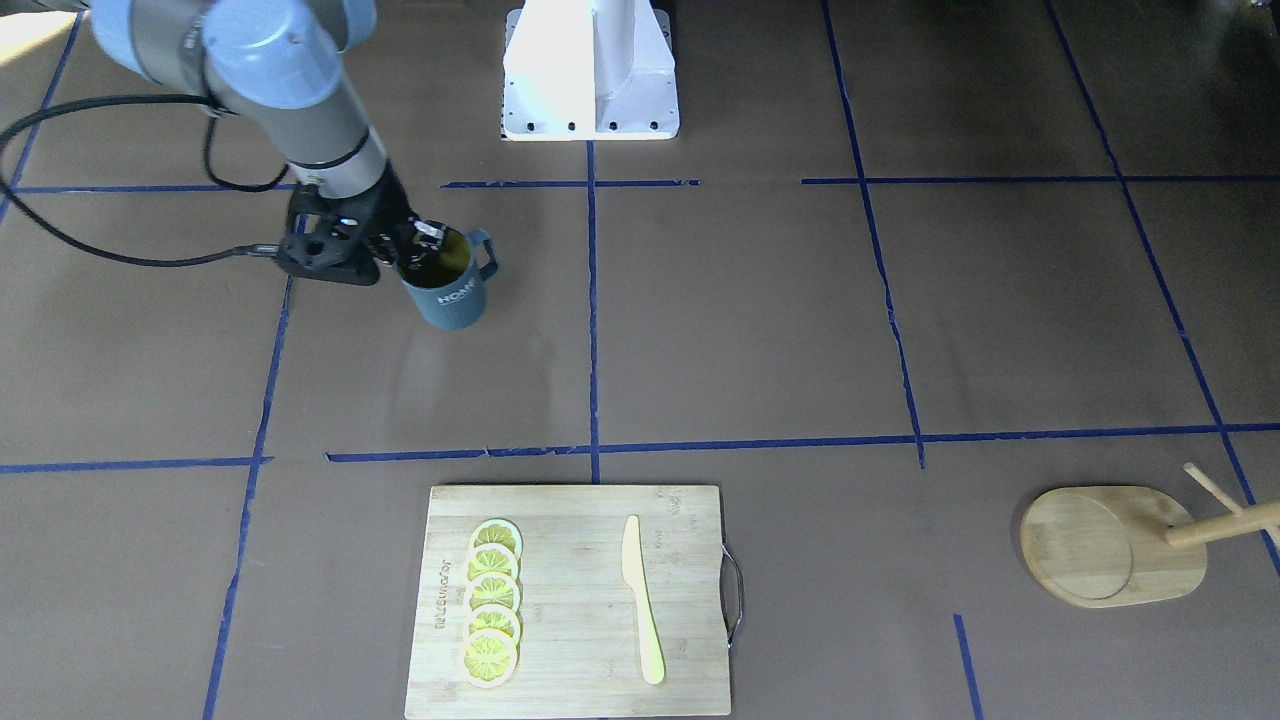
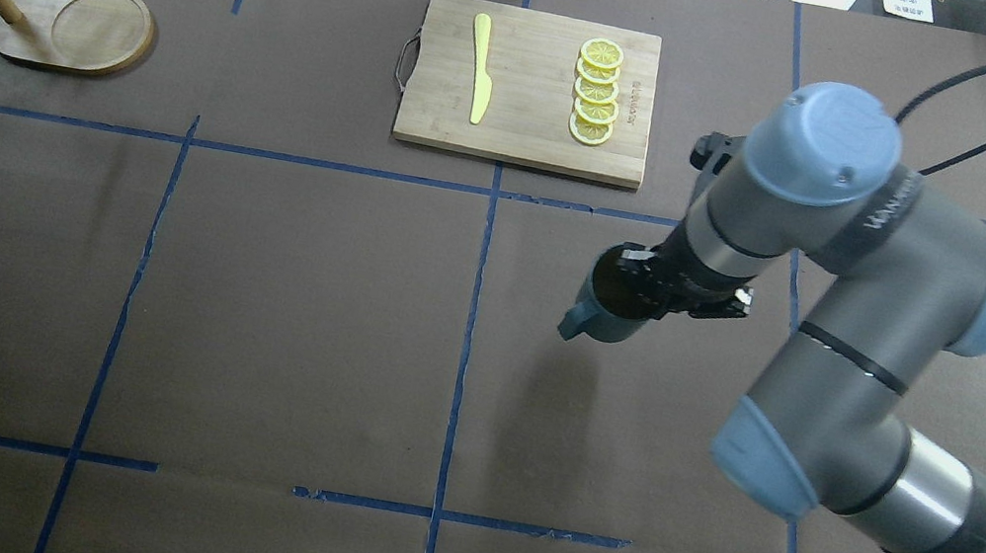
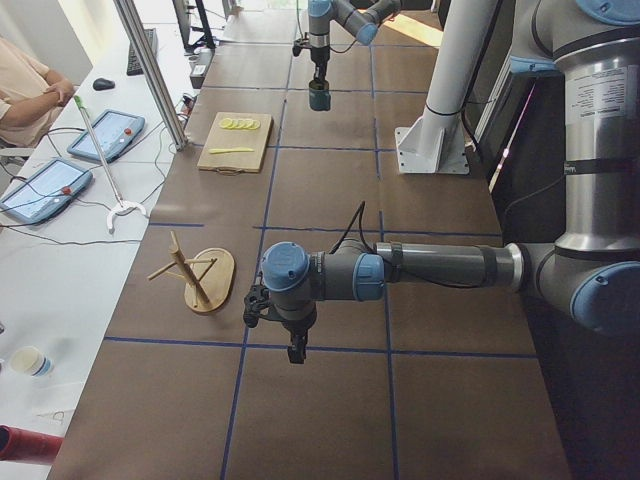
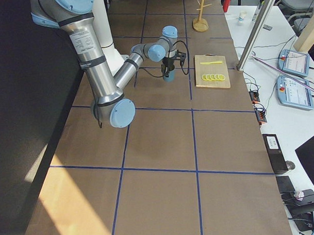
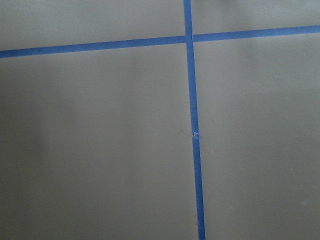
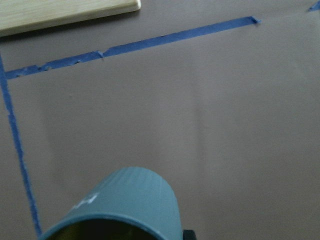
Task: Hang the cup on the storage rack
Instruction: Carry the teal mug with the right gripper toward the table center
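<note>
The dark blue-grey cup (image 1: 452, 297) with white "HOME" lettering and a yellow inside hangs above the table in my right gripper (image 1: 424, 248), which is shut on its rim. The handle points toward the table's middle. The cup (image 2: 603, 319) casts a shadow on the paper below it, and its ribbed wall (image 6: 131, 199) fills the bottom of the right wrist view. The wooden storage rack (image 1: 1108, 546) stands far off at the table's left end (image 2: 79, 27), with post and pegs upright. My left gripper (image 3: 296, 350) hangs over bare table near the rack (image 3: 205, 282); I cannot tell whether it is open.
A wooden cutting board (image 2: 529, 122) with several lemon slices (image 2: 596, 92) and a yellow knife (image 2: 481, 67) lies at the far middle edge. The white robot base (image 1: 590, 70) stands at the near side. Blue tape lines cross the brown table. A person sits past the far edge (image 3: 30, 95).
</note>
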{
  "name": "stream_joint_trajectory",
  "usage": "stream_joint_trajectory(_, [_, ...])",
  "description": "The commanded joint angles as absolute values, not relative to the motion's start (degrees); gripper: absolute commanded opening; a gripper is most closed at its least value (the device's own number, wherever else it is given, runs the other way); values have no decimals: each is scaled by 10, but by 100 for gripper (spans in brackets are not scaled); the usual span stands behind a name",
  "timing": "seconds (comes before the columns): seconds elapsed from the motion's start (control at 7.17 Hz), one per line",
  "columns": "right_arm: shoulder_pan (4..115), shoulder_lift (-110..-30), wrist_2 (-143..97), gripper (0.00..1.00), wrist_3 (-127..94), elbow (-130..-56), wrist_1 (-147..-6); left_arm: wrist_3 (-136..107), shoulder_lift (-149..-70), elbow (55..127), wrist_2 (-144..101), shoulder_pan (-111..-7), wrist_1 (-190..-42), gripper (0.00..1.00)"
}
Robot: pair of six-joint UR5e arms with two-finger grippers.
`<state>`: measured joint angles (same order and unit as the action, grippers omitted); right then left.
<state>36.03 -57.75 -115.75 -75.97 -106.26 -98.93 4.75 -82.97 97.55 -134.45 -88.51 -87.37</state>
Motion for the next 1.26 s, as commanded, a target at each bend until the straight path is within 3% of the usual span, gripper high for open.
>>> stream_joint_trajectory(0.0, [309, -468, -1122, 0, -826, -944, -965, 47, -830, 976, -1345, -885, -874, 100])
stream_joint_trajectory(0.42, [288, -458, -1119, 3, -836, -908, -924, 47, -830, 974, -1345, -885, -874, 100])
stream_joint_trajectory(0.56, [287, -457, -1120, 27, -836, -904, -923, 47, -830, 974, -1345, -885, -874, 100])
stream_joint_trajectory(0.7, [284, -455, -1109, 99, -837, -899, -923, 47, -830, 974, -1345, -885, -874, 100])
stream_joint_trajectory(1.12, [306, -428, -1110, 100, -842, -917, -936, 47, -831, 982, -1345, -884, -875, 100])
